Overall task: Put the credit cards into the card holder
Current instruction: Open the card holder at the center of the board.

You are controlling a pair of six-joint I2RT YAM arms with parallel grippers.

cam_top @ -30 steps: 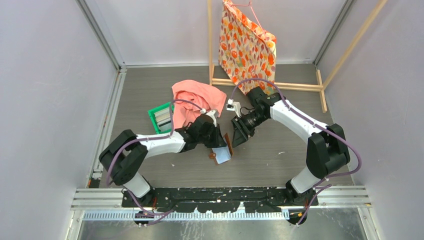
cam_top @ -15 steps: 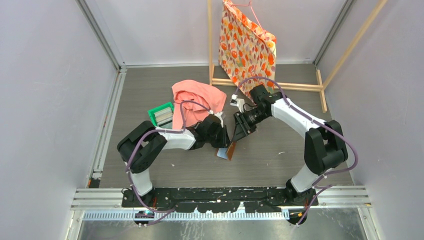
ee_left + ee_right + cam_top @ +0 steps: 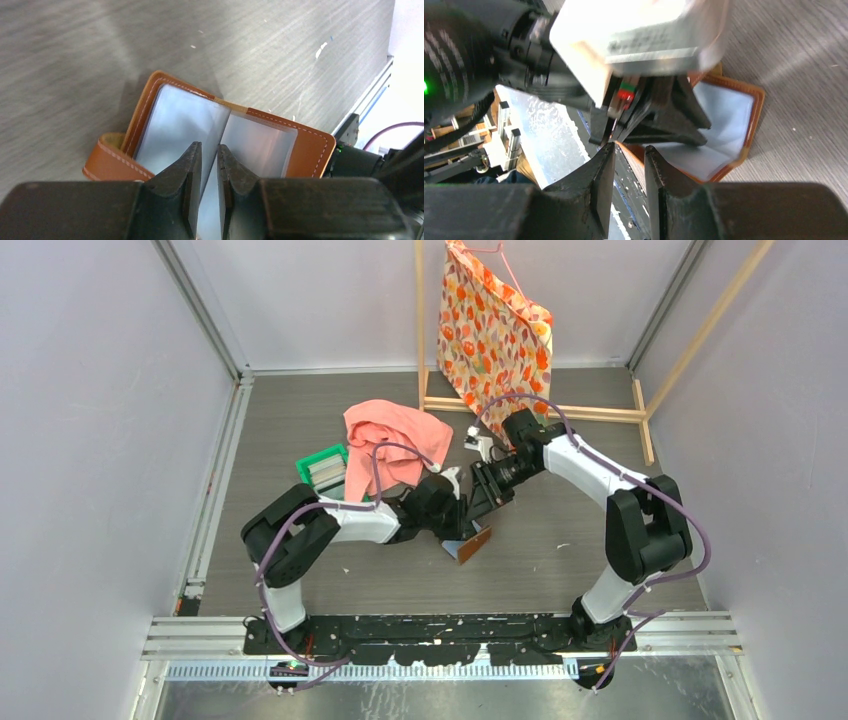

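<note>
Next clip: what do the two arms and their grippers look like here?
Both the left arm and right arm have white links between bulky black joints. A purple cable loops along each. The left gripper and right gripper each have two dark, wedge-shaped fingers tapering to blunt tips. A white box sits on the left wrist.

The left arm [image 3: 355, 523] and right arm [image 3: 590, 468] are built from white link shells joined by black joint housings. A purple cable [image 3: 520, 396] is routed in loose loops along each arm. Both bases are bolted to a black rail [image 3: 430, 628] at the near edge. The left end effector [image 3: 208, 149] and right end effector [image 3: 629, 148] are each fitted with two black wedge-shaped fingers [image 3: 186, 180].
</note>
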